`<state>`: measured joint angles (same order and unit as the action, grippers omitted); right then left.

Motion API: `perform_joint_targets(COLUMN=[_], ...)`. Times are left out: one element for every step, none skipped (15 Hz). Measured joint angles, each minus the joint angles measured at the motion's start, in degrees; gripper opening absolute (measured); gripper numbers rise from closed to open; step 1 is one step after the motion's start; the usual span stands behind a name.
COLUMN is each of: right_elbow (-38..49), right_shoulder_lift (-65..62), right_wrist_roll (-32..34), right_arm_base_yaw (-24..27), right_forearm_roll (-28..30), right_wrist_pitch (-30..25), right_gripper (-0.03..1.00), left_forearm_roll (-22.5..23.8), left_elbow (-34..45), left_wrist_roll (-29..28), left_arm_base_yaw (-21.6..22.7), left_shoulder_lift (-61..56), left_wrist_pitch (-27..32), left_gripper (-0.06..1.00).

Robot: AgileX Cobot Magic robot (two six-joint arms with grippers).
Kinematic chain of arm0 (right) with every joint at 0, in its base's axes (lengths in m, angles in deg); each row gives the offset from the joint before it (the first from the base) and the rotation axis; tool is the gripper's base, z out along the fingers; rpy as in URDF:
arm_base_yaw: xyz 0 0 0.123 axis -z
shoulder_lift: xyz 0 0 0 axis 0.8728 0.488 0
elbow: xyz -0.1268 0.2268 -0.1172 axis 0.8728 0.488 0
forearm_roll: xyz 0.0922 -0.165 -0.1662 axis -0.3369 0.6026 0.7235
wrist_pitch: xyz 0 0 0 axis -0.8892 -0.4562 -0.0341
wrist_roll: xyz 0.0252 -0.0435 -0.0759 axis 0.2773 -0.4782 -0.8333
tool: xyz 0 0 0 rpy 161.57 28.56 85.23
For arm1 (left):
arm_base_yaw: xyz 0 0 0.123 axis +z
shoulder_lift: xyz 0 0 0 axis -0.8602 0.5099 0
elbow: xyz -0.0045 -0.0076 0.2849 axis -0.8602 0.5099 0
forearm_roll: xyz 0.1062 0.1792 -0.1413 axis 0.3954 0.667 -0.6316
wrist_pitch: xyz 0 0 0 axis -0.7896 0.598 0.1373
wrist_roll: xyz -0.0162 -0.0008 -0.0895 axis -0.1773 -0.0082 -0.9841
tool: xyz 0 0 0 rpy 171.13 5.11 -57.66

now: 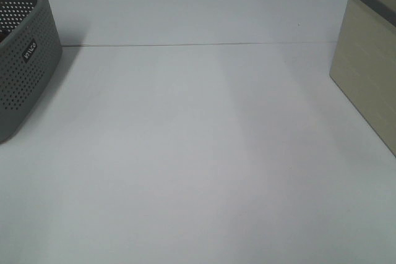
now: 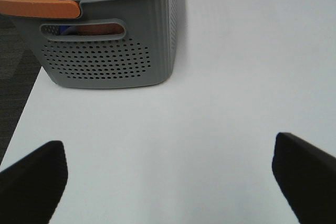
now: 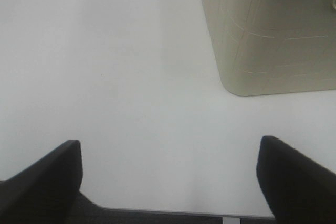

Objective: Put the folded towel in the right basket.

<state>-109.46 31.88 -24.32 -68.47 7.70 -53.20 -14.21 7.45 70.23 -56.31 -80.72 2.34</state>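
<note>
No folded towel shows plainly in any view. The right basket (image 1: 368, 85) is beige with a dark rim and stands at the table's right edge; it also shows in the right wrist view (image 3: 273, 40). My right gripper (image 3: 170, 179) is open and empty over bare table, short of that basket. My left gripper (image 2: 168, 182) is open and empty over bare table, short of the grey perforated basket (image 2: 110, 61). Something brownish-orange (image 2: 97, 27) shows inside that basket through its handle hole; I cannot tell what it is. Neither gripper appears in the exterior high view.
The grey basket (image 1: 25, 72) stands at the table's left edge and has an orange handle (image 2: 39, 8). A thin seam (image 1: 198, 44) crosses the white table (image 1: 198, 153) at the back. Dark floor (image 2: 13, 66) lies beyond the table's left edge.
</note>
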Motion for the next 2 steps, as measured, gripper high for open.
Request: perform_joint_targets(right_elbow=[0.0, 0.0], right_shoulder_lift=[0.0, 0.0], right_wrist_roll=[0.0, 0.0], right_arm_base_yaw=[0.0, 0.0], right_forearm_roll=[0.0, 0.0], right_wrist_pitch=[0.0, 0.0], right_gripper=[0.87, 0.87], left_forearm_roll=[0.0, 0.0], left_elbow=[0.0, 0.0], left_wrist_roll=[0.0, 0.0], left_arm_base_yaw=[0.0, 0.0], left_shoulder_lift=[0.0, 0.0], left_wrist_pitch=[0.0, 0.0], left_gripper=[0.99, 0.99])
